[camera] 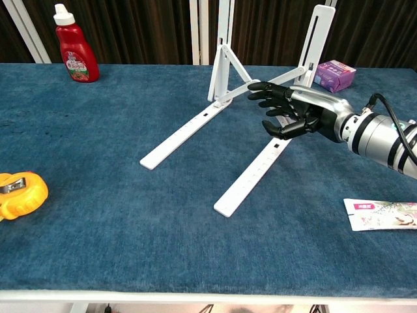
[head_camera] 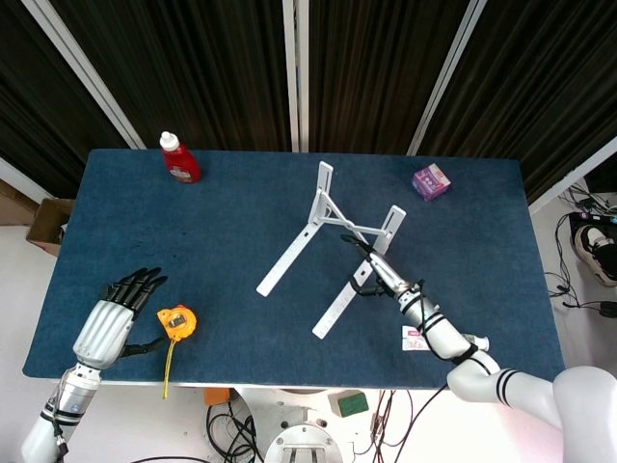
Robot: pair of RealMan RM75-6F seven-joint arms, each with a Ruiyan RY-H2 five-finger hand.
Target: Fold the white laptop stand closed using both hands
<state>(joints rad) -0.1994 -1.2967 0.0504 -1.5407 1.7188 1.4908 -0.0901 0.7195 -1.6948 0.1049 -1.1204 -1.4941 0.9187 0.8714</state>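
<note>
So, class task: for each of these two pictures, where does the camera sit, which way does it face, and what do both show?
Head view: high above the table's near edge, looking steeply down; shows both forearms, the left robot hand and the right robot hand.
Chest view: lower above the near edge, looking slantingly down across the table; only the right robot hand and forearm.
Shared: white laptop stand, ketchup bottle, tape measure.

This looks like a robotics lab or test bay. A table [head_camera: 135, 231] covered in blue felt stands before black curtains [head_camera: 202, 68] hung between white frame posts [head_camera: 87, 72]. Loose cables [head_camera: 231, 424] trail on the pale floor beneath, with a cardboard box [head_camera: 43, 224] and more wiring [head_camera: 588, 251] at the sides.
</note>
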